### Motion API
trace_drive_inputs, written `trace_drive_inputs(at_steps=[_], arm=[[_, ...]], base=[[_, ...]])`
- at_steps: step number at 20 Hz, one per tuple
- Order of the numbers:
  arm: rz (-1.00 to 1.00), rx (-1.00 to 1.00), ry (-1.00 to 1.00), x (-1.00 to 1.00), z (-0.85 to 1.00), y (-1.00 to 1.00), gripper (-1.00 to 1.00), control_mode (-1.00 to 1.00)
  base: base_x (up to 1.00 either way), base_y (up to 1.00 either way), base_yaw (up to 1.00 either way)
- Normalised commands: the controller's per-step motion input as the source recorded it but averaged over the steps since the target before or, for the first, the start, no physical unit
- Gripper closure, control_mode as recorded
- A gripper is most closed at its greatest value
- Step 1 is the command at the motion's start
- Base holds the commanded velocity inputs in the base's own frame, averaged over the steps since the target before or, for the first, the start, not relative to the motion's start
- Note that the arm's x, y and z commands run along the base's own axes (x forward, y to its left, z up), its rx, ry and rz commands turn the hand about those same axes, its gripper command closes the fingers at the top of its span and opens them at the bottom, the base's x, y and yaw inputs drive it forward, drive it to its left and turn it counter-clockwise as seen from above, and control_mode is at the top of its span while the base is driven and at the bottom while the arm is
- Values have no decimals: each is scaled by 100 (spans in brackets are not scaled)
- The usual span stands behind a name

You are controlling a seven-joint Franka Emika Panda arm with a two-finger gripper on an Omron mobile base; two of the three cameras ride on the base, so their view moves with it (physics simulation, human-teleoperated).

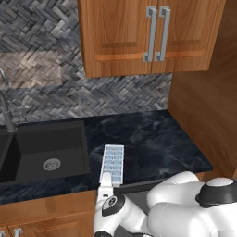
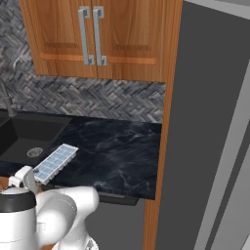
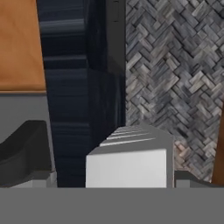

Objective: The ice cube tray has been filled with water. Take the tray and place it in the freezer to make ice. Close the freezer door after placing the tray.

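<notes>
The ice cube tray [image 1: 112, 162] is held up above the black counter [image 1: 157, 143] close to its front edge, just right of the sink, its cells showing pale blue water [image 2: 57, 160]. My gripper [image 1: 106, 179] sits at the tray's near short end, near the counter edge. In the hand view the tray's white end [image 3: 127, 168] stands between my dark fingertips [image 3: 24, 153], and the gripper [image 3: 109, 177] holds it. A tall grey fridge body [image 2: 210, 122], which holds the freezer, rises at the far right; the freezer door cannot be made out.
A black sink [image 1: 46, 157] with a faucet [image 1: 7, 115] lies to the tray's left. Wooden wall cabinets [image 1: 148, 32] hang above the counter. A tall wooden panel [image 1: 208, 106] closes off the counter's right end. A grey dishwasher front [image 2: 117, 224] sits under the counter.
</notes>
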Motion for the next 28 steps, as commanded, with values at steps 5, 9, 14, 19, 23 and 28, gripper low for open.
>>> trace_drive_inputs(at_steps=[5,9,14,19,23,28], arm=[[4,0,-2,19,-14,3,-100,-100],[5,0,-4,16,-14,0,100,-100],[4,0,-2,8,-8,0,100,-100],[1,0,-2,-7,5,0,100,-100],[1,-6,-8,-46,67,0,100,-100],[2,-9,-3,-47,94,0,100,-100]], base=[[0,0,0],[0,0,0],[0,0,0],[0,0,0],[0,0,0],[0,0,0]])
